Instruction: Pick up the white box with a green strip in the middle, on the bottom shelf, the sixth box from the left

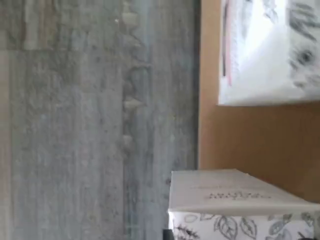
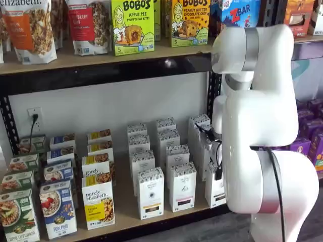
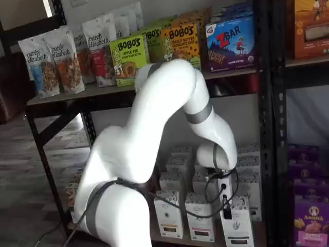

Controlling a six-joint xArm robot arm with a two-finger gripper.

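The white box [image 2: 214, 190] stands at the front right of the bottom shelf [image 2: 126, 219], partly hidden by my arm; its strip is too small to make out. It also shows in a shelf view [image 3: 237, 229] with dark print on its front. My gripper [image 2: 218, 169] hangs right at the box's top. In a shelf view it [image 3: 226, 207] shows only as one black finger with a cable beside it, against the box's speckled top band. I cannot tell whether it is open or shut. The wrist view shows two white cartons [image 1: 235, 200] on the wooden board [image 1: 260, 140].
Like white cartons [image 2: 181, 186] [image 2: 150, 192] stand in rows to the left, then purely elizabeth boxes [image 2: 98, 201]. The black rack post [image 3: 267, 128] is close to the right. The upper shelf [image 2: 101, 55] holds granola bags and Bobo's boxes. Grey floor [image 1: 75, 125] lies below the shelf edge.
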